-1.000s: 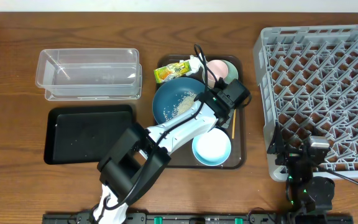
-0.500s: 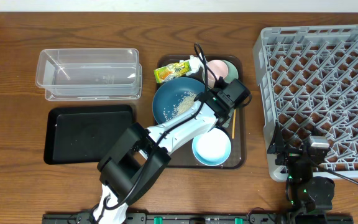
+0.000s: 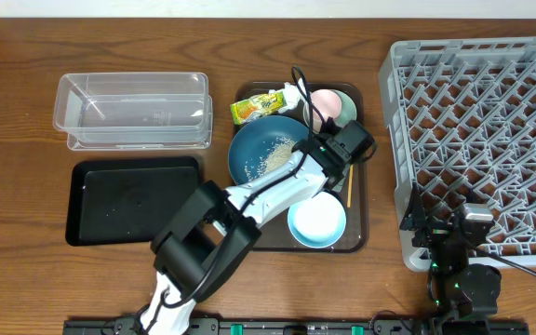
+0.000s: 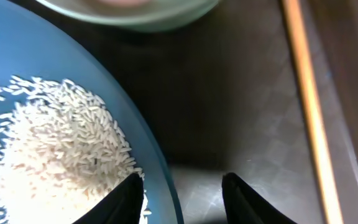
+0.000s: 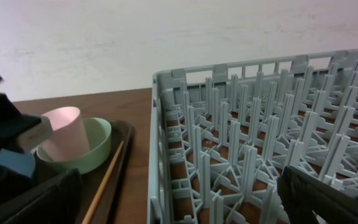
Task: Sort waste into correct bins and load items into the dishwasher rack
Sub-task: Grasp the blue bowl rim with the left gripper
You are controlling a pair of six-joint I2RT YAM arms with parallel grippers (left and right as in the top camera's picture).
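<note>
Blue plate (image 3: 247, 160) carries rice heap (image 3: 273, 154); pink cup (image 3: 324, 100) leans inside mint bowl (image 3: 348, 110); grey rack (image 3: 482, 121) far right.

The table (image 3: 17, 279) is carrying a tub (image 3: 133, 112) and black tray (image 3: 133, 200) left of the left gripper (image 4: 182, 193), a brown tray (image 3: 354, 237) beneath it, and a rack (image 3: 482, 121) to its right.

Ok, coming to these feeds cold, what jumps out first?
The big grey rack fills the table's right side, no dishes in the part in view. Next, the left gripper straddles the rim of the dark blue plate on the brown tray, one finger over the heap of rice.
</note>
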